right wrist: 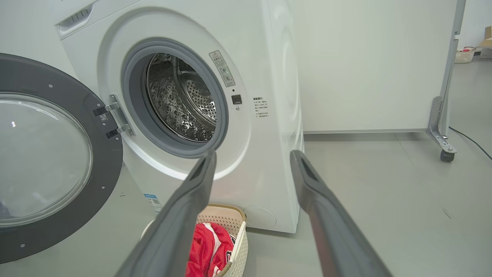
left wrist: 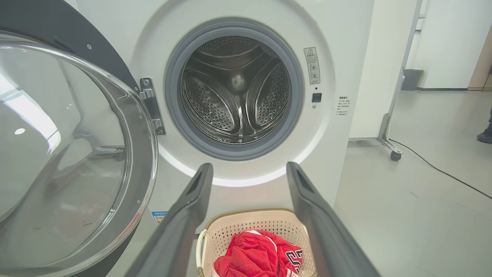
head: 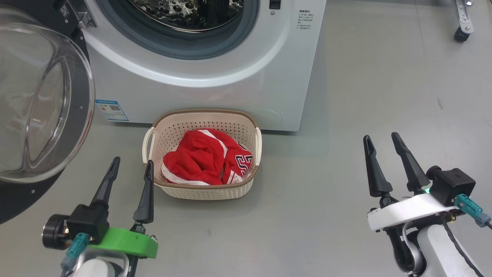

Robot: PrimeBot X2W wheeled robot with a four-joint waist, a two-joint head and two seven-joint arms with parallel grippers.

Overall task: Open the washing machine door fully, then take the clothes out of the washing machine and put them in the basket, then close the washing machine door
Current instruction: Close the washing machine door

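Observation:
The white washing machine (head: pixel 238 96) stands ahead, and its steel drum (left wrist: pixel 234 92) holds no clothes that I can see. Its door (head: pixel 38 104), black rim with a bulging glass window, hangs swung open at the left. The cream basket (head: pixel 234 119) sits on the floor against the machine's front. Red clothes (head: pixel 203 157) with white trim and a dark number lie bunched inside it. My left gripper (head: pixel 132 164) is open with nothing in it, just left of the basket. Well to the basket's right, my right gripper (head: pixel 380 139) is open with nothing between its fingers.
Grey floor (head: pixel 384 96) stretches to the right of the machine. A wheeled metal stand leg (head: pixel 462 23) is at the far right, with a cable on the floor near it. A white wall panel (right wrist: pixel 365 65) stands beside the machine. A person's shoe (left wrist: pixel 485 135) shows far right.

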